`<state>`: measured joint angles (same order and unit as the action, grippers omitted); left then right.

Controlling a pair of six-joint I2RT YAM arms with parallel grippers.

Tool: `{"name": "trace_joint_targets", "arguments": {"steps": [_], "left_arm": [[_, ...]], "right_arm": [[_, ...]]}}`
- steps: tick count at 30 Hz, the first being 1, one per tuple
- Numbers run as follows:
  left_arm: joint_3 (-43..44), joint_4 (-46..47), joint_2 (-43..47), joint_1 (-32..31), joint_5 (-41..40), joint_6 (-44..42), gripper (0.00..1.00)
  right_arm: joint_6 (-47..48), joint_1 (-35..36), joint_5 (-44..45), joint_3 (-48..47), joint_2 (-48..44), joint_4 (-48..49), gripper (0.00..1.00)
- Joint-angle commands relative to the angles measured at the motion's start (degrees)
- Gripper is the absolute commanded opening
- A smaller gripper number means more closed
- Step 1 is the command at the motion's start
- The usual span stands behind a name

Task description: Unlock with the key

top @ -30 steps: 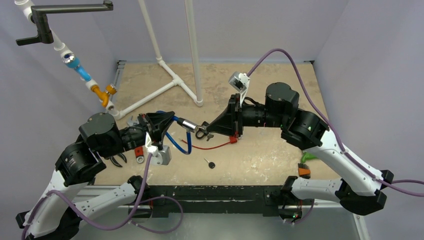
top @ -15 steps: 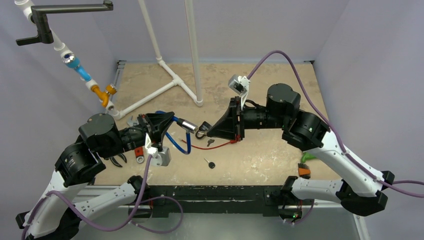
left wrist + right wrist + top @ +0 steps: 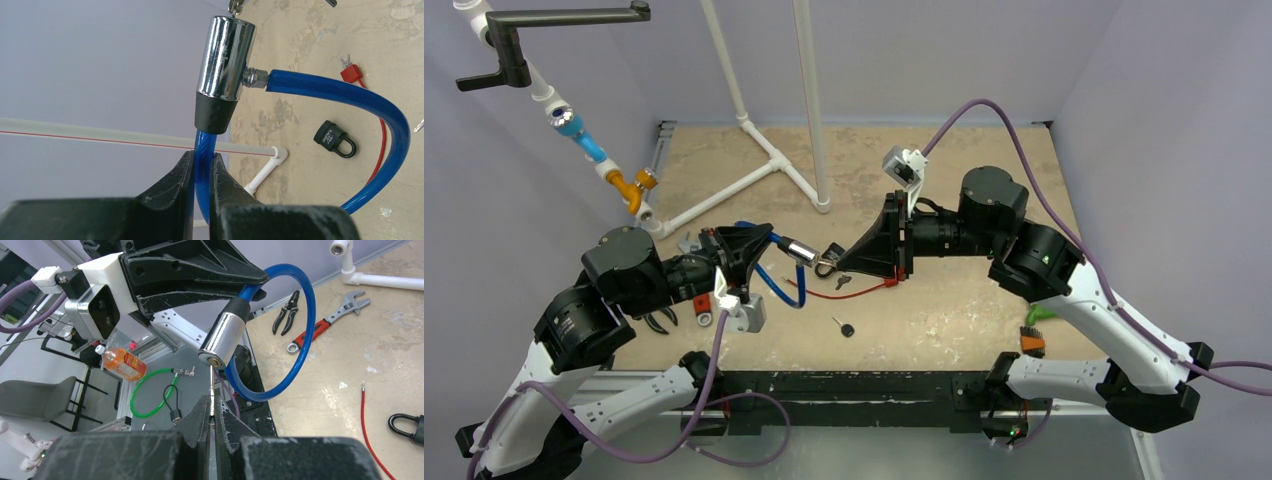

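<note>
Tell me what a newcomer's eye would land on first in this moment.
The blue cable lock stands out, its chrome cylinder held up over mid-table by the left gripper, which is clamped on the cable. Facing it, the right gripper pinches a thin key that points at the cylinder's end. A black padlock and a red cable lie loose on the table below.

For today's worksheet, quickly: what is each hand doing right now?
Left hand: closed, holding the cable.
Right hand: closed, holding the key.
</note>
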<state>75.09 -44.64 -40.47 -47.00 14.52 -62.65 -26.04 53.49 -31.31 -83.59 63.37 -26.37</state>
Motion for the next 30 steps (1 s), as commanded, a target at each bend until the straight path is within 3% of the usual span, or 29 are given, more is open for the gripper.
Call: {"name": "trace_joint_targets", "arguments": {"steps": [1, 30], "left_arm": [[0.31, 3.87, 0.64, -0.02, 0.1, -0.89, 0.0], [-0.45, 3.87, 1.29, -0.02, 0.29, -1.69, 0.0]], "right_arm": [[-0.76, -0.23, -1.41, -0.13, -0.04, 3.76, 0.0], [-1.92, -0.39, -1.23, 1.1, 0.34, 5.64, 0.0]]}}
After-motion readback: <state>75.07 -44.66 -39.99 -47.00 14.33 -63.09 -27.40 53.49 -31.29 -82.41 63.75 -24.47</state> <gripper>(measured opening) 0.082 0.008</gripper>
